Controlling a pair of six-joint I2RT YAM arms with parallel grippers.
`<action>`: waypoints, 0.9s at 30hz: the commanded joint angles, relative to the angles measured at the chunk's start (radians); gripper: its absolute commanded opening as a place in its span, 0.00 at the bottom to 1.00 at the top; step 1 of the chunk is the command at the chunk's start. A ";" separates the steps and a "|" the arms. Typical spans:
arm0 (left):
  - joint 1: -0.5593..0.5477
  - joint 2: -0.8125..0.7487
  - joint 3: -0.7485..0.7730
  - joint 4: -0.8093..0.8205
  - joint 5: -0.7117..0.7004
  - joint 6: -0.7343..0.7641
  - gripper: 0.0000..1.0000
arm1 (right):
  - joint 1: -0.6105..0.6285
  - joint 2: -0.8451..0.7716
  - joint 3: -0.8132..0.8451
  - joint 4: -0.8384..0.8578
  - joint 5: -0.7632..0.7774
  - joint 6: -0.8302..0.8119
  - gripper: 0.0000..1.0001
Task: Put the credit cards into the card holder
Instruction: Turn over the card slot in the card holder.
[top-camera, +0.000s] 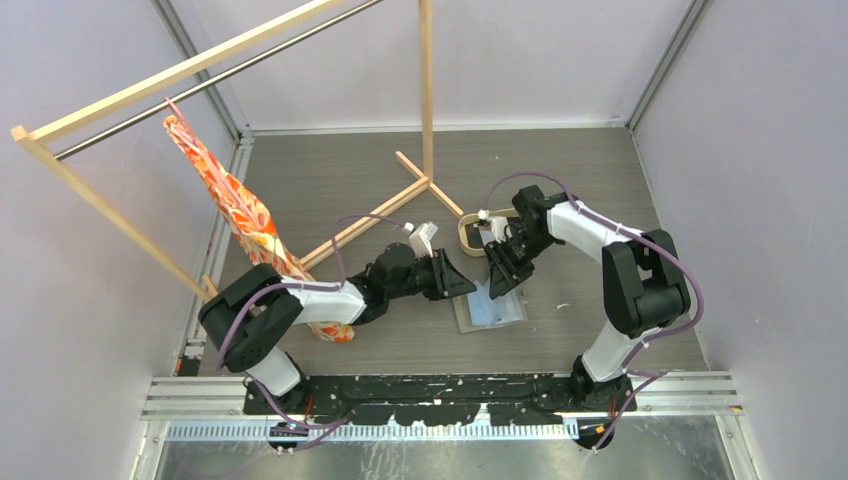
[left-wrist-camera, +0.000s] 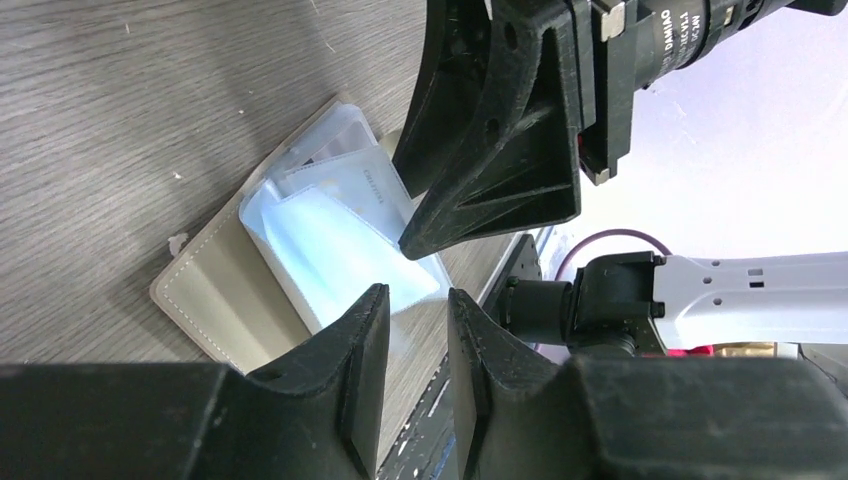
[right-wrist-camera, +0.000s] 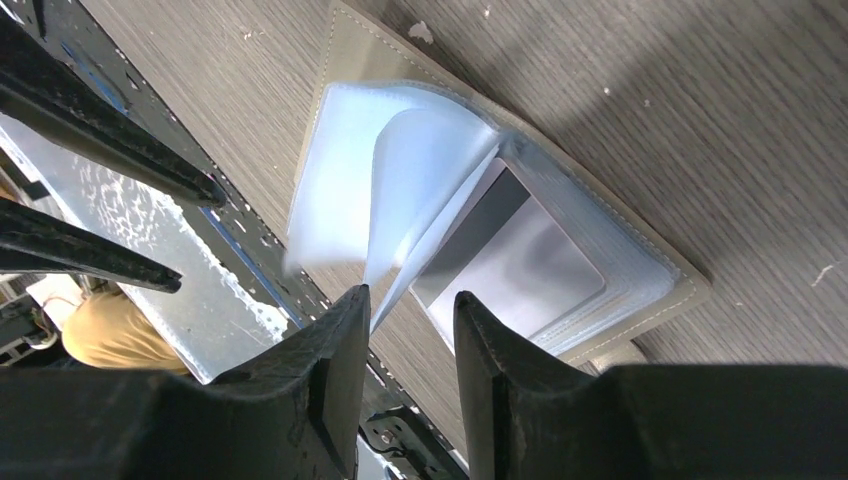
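While the card holder (right-wrist-camera: 352, 50) lies open, its clear sleeves (right-wrist-camera: 420, 180) fan upward.

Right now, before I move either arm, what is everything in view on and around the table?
grey-taupe folding card holder: one, lying open on the table below both grippers, its clear plastic sleeves fanned up
pale plastic card: at least one, whitish-grey, tucked inside a sleeve of the holder
oval light-wood rimmed tray: one, behind the holder, partly hidden by the right arm
light wooden rack with a metal rail: one, standing at the back left
orange patterned cloth: one, hanging from the rack on the left
grey wood-grain table: one, under everything
left gripper: black, open, at the holder's left edge
right gripper: black, open, over the holder at the sleeves' edge
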 joint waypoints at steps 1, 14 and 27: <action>0.004 0.033 0.067 0.012 0.013 0.024 0.29 | -0.013 0.003 0.034 -0.019 -0.041 0.000 0.41; 0.004 0.190 0.149 0.076 0.048 -0.013 0.29 | -0.022 0.016 0.038 -0.024 -0.006 -0.004 0.40; -0.019 0.282 0.142 0.118 0.038 -0.061 0.28 | -0.063 0.060 0.063 -0.067 0.064 -0.029 0.20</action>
